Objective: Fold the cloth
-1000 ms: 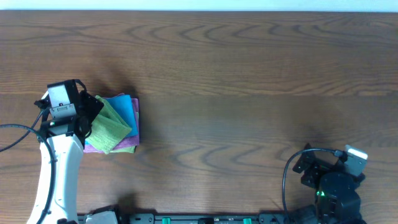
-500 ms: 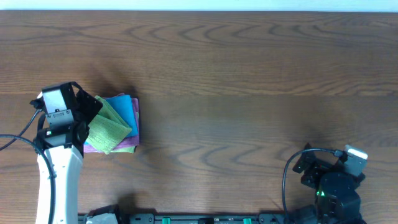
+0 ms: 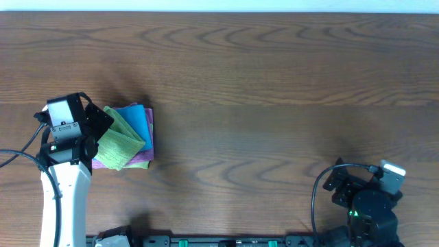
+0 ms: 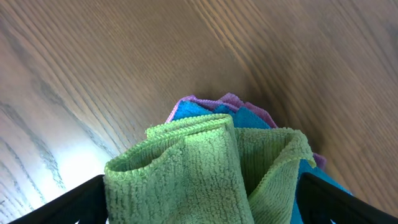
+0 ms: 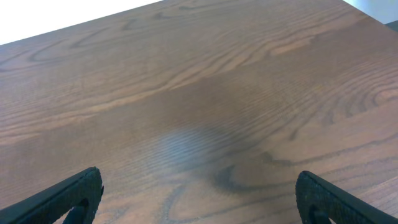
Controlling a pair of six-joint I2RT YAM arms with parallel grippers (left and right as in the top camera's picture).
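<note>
Cloth, lime-green and folded, lies on top of a blue cloth and a pink cloth near the left edge of the table. Its long axis runs diagonally, skewed against the stack below. The left gripper stands spread wide at its left end. The right gripper, also spread wide and holding nothing, is well apart at the near right. Wood surface extends right of the stack.

left arm white with black cables; right arm black, perhaps a green light.
</note>
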